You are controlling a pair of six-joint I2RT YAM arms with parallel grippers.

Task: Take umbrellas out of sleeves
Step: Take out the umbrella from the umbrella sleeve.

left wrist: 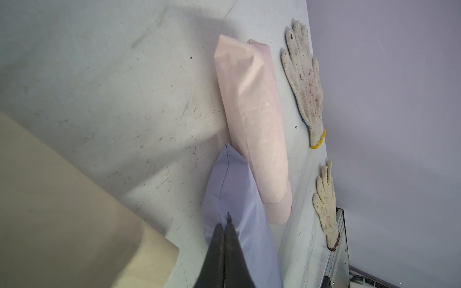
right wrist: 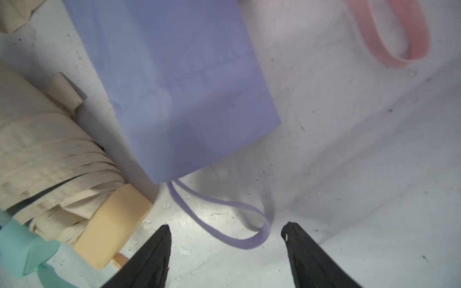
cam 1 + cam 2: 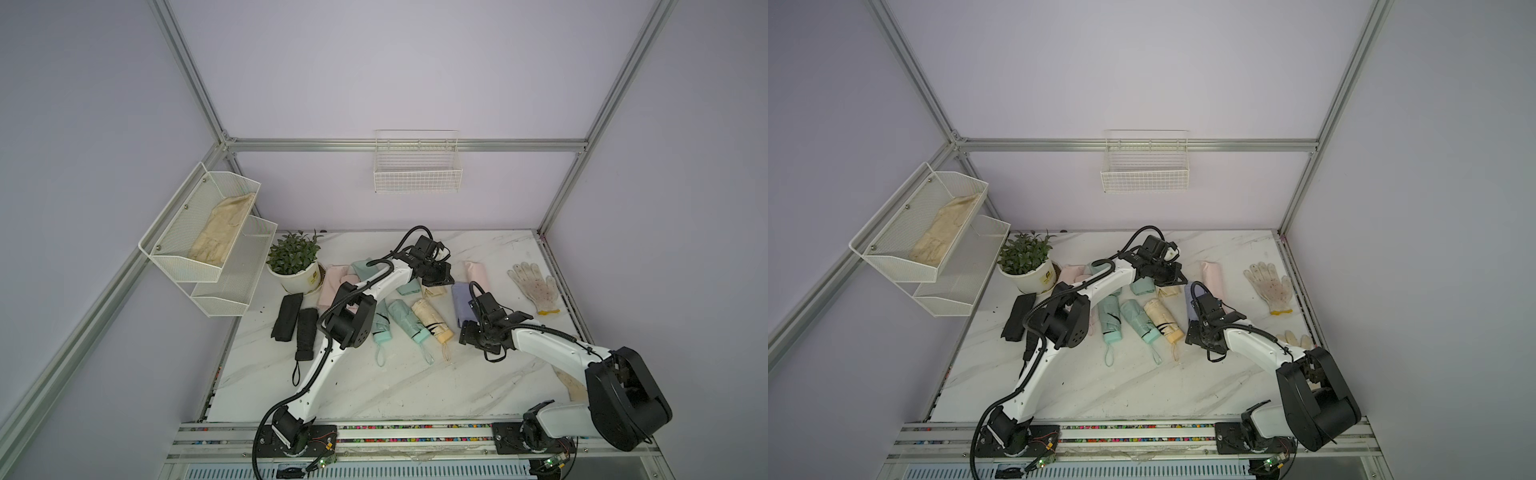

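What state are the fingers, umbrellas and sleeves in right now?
Left gripper: fingers shut, tips at the lavender sleeve.
Right gripper: fingers open, lavender wrist loop lying between them.
Lavender sleeve: full, only the loop out.
Pink sleeve: full.
Yellow umbrella: out, folded.
Mint umbrellas: both out, folded.
Black umbrella: out, beside flat black sleeve.

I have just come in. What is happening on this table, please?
Two robot arms are taking umbrellas out of sleeves. The left gripper is shut and seems to pinch the lavender sleeve. The right gripper is open, and the lavender loop, the only part sticking out of that sleeve, lies between its jaws, not gripped. Two mint umbrellas, a yellow umbrella and a black umbrella already lie bare. The pink sleeve looks full.
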